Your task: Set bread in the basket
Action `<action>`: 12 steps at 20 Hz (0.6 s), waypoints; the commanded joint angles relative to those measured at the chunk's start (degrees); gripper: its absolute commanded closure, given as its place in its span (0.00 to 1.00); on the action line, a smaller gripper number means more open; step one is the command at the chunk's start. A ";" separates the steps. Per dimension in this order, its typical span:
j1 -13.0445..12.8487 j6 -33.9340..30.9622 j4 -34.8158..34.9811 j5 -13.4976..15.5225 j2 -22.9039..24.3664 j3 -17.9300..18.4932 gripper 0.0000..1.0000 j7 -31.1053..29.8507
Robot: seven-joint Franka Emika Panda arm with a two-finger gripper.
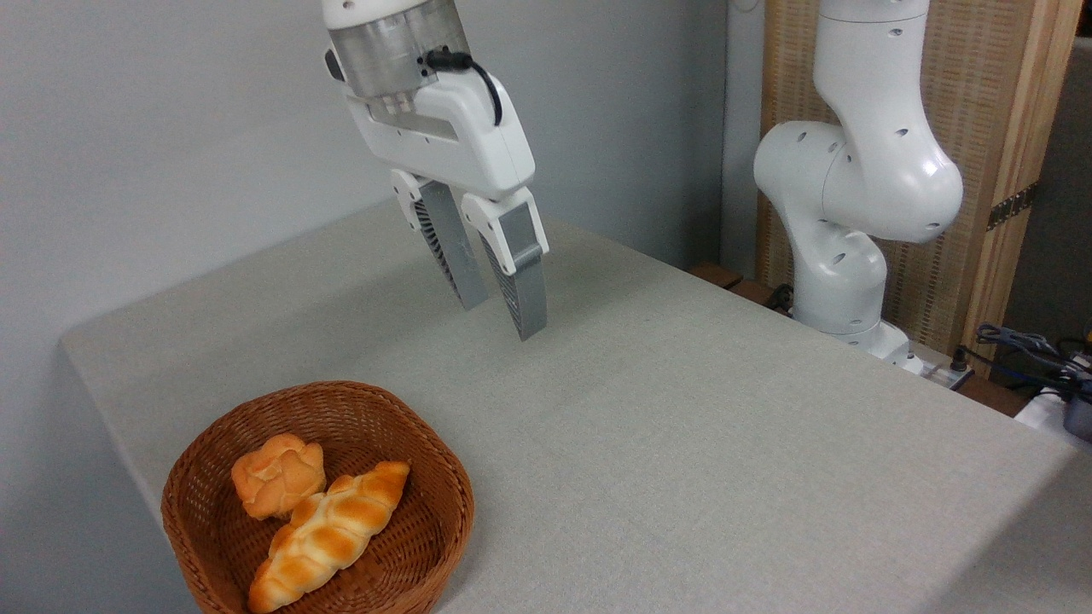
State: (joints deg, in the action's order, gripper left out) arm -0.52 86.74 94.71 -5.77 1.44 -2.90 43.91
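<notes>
The bread (331, 533), a long braided golden loaf with pale seams, lies on the floor of the round brown wicker basket (431, 452) at the lower left. A small knotted orange bun (277, 473) rests beside it inside the basket, touching its upper side. My gripper (503, 320) hangs well above the table, up and to the right of the basket. Its grey fingers (522, 286) stand wide apart with nothing between them.
The basket sits near the table's left front corner on a grey cloth-covered table (682, 426). The arm's white base (853, 239) stands at the far right edge, with cables (1024, 350) and a wooden panel behind it.
</notes>
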 commanded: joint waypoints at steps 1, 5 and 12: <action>-0.80 0.00 1.27 1.10 0.50 0.80 0.00 1.44; -0.71 3.51 2.14 1.90 0.50 0.80 0.00 1.01; -0.45 3.78 2.14 5.33 1.11 0.97 0.00 -0.76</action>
State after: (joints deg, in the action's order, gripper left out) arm -0.58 89.26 96.03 -1.71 1.41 -2.76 43.74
